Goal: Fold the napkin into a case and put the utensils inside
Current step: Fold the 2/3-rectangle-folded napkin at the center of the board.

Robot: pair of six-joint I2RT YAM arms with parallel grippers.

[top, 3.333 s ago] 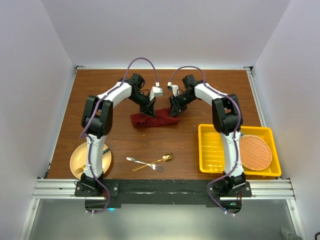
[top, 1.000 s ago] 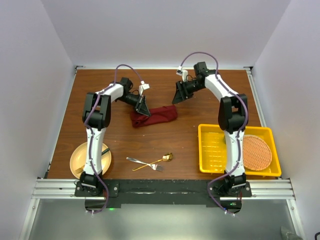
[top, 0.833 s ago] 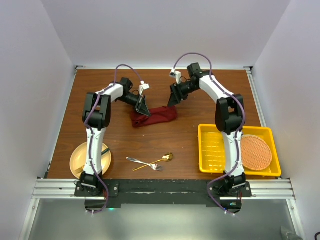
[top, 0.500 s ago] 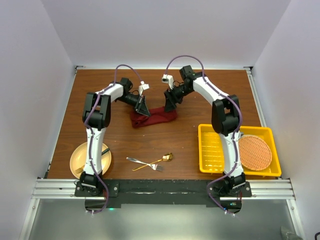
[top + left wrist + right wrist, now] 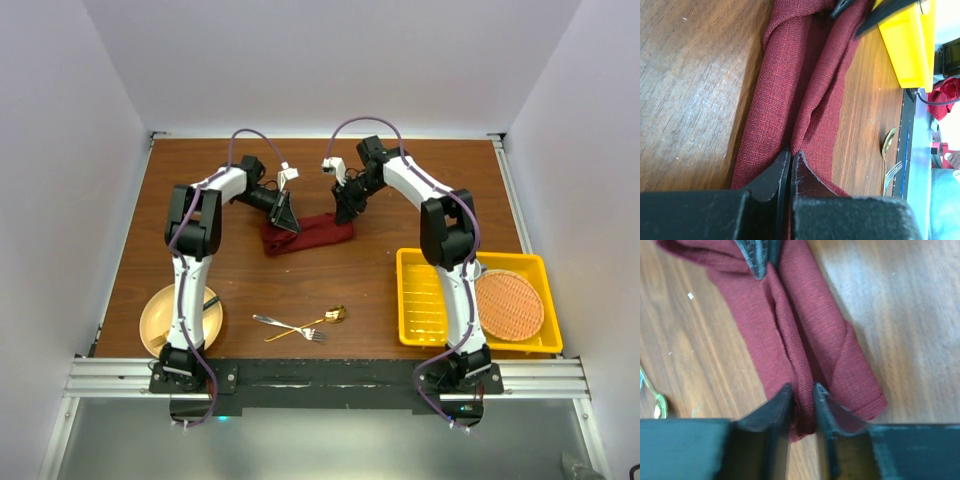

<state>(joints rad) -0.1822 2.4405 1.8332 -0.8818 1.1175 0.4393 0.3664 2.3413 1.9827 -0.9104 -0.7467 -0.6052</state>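
The maroon napkin (image 5: 310,233) lies bunched in a long roll at the middle of the table. My left gripper (image 5: 285,222) is shut on a fold at its left end; in the left wrist view the fingertips (image 5: 790,150) pinch the napkin (image 5: 805,75). At the right end, my right gripper (image 5: 345,212) has its jaws (image 5: 803,390) pressed on a raised ridge of the napkin (image 5: 835,345). The silver fork (image 5: 283,325) and gold spoon (image 5: 330,317) lie crossed near the front edge, away from both grippers.
A yellow tray (image 5: 405,300) at the front right holds a round orange woven mat (image 5: 510,304). A tan plate (image 5: 172,325) with dark green-handled cutlery (image 5: 212,298) sits at the front left. Side walls close in the table.
My right gripper moved off the napkin's right end, came back to it and is closing on a fold. The left gripper kept its hold and place.
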